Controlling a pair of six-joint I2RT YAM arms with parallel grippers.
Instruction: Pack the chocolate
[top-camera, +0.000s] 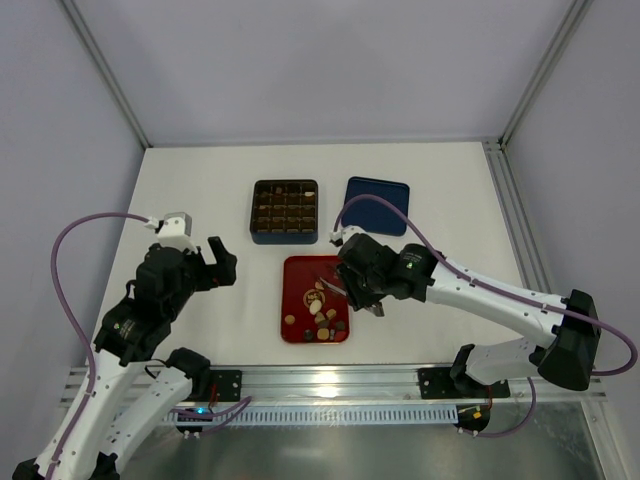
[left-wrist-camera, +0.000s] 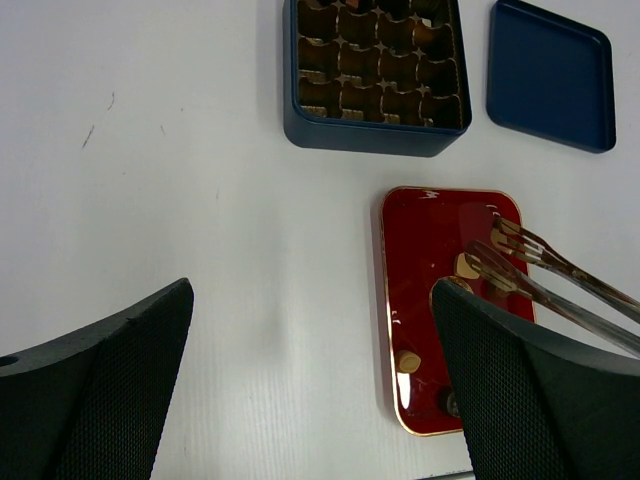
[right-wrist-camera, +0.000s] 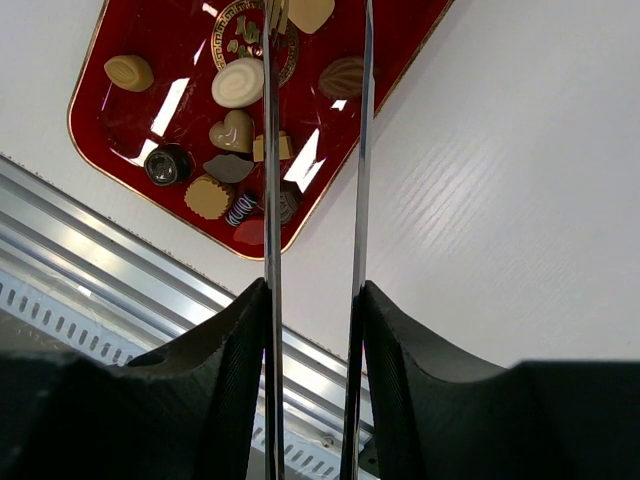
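One red tray (right-wrist-camera: 120, 125) on the bench (top-camera: 200, 180) held about eleven chocolates (right-wrist-camera: 238, 82). Several were partly hidden behind one pair of tongs (right-wrist-camera: 268, 200), pinched by the right tool (right-wrist-camera: 312, 295) above the tray. Left of the tray, the left tool (left-wrist-camera: 312, 290) stood spread. Beyond the tray lay one box (top-camera: 285, 211) and one lid (top-camera: 376, 205).

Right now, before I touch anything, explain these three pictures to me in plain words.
These are two robot arms at a white table. One picture looks down from above; the other two come from cameras on each wrist. The left end effector hangs open and empty. The right end effector clamps thin metal tongs, their tips over a flat red rectangular tray of small brown, tan and cream chocolates. Beyond the tray sit a dark blue square box with a brown grid insert and, beside it, a flat blue lid.
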